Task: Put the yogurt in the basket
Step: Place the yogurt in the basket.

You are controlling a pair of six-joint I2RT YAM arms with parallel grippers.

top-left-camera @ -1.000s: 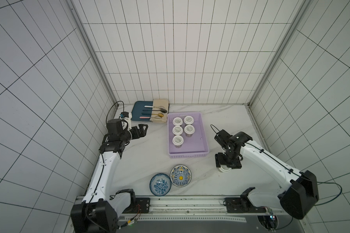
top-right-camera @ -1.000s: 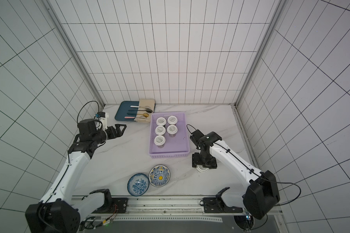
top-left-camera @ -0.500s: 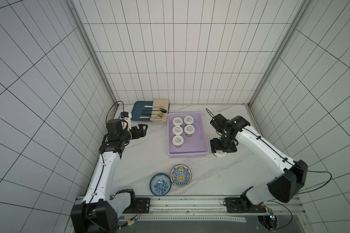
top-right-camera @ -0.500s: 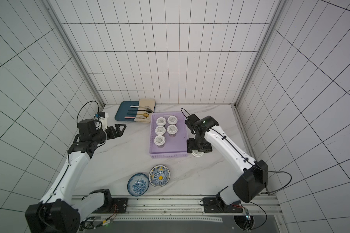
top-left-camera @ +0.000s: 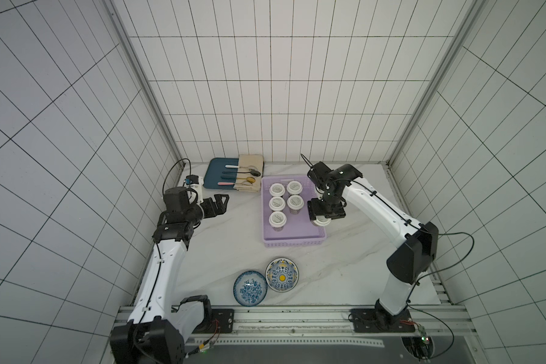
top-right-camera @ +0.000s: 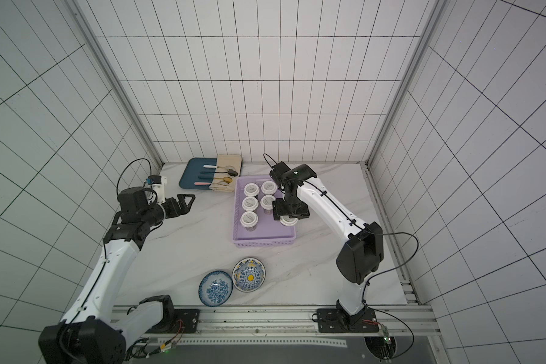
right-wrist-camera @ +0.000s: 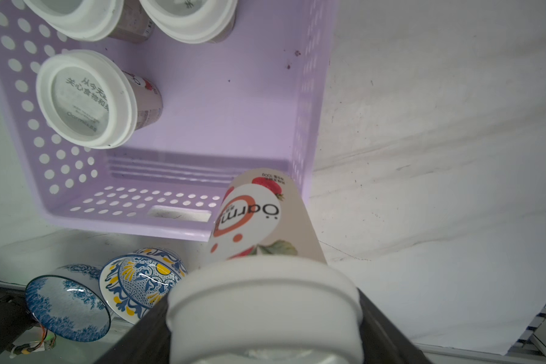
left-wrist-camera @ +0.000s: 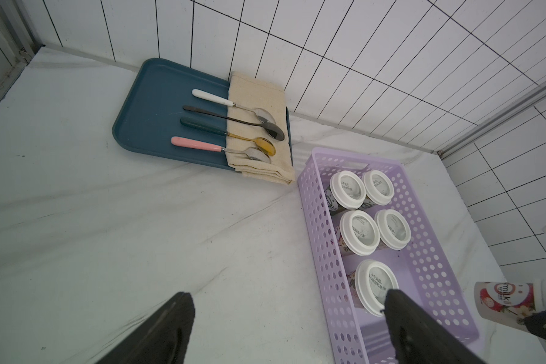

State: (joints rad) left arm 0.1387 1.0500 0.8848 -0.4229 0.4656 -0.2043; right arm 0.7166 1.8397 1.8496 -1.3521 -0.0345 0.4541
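- Fingers [right-wrist-camera: 385, 331] of the right gripper [top-left-camera: 323, 218]: set on opposite sides of the wide white lid of one yogurt cup [right-wrist-camera: 259, 217], which is grasped between them. The jaws are kept fairly far apart by the lid.
- Held cup, position: shown in both top views [top-right-camera: 288, 221] at the long wall of the basket [top-left-camera: 293, 243] nearer the right arm, toward its front corner. In the right wrist view the cup's base is seen overlapping the inner edge of that wall. In the left wrist view the cup [left-wrist-camera: 505, 301] is seen just beyond the basket's long wall [left-wrist-camera: 429, 252] nearer the right arm.
- Held cup, orientation: the lid is uppermost, between the fingers, and the base is directed downward. The long axis is roughly vertical, in line with the gripper.
- Five cups [top-left-camera: 276, 204]: stood upright inside the basket, lids up, as two pairs and a single cup at the front on the side nearer the left arm.
- Left gripper [top-left-camera: 219, 203]: its fingers [left-wrist-camera: 171, 331] are spread wide with nothing between them. It is held over bare table, well apart from the basket.
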